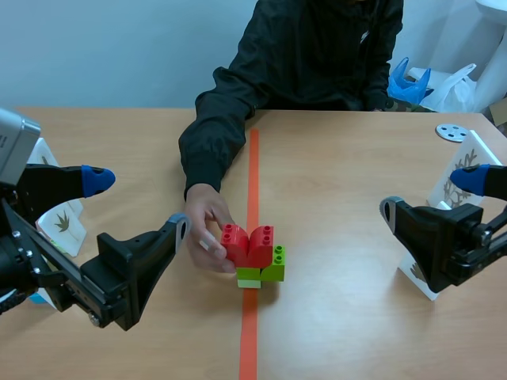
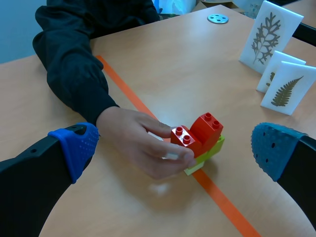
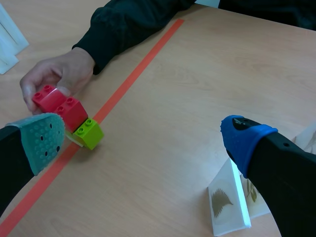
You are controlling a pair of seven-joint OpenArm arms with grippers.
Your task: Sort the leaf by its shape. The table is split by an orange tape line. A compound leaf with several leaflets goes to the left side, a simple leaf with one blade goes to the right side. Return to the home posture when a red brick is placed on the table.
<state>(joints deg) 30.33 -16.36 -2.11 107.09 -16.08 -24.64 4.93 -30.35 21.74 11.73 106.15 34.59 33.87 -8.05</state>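
While the person's hand point(image 1: 204, 226) grips the red brick point(image 1: 249, 244), which sits on green bricks point(image 1: 265, 269) over the tape point(image 1: 252, 174) mid-tabletop, the left gripper point(image 1: 139, 203) and right gripper point(image 1: 428, 194) hang either side with fingers wide and empty. Any sweep toward the middle could strike the hand or topple the stack. A careless retreat might knock over the leaf cards point(image 1: 474, 150) beside each arm.

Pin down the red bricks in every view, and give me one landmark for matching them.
Scene view: red bricks atop green bricks on the orange tape line, beside the person's hand.
Left wrist view: red bricks ahead of the open left gripper, touched by the hand.
Right wrist view: red bricks just ahead of the right gripper's teal-padded finger.
Shared landmark: the orange tape line.
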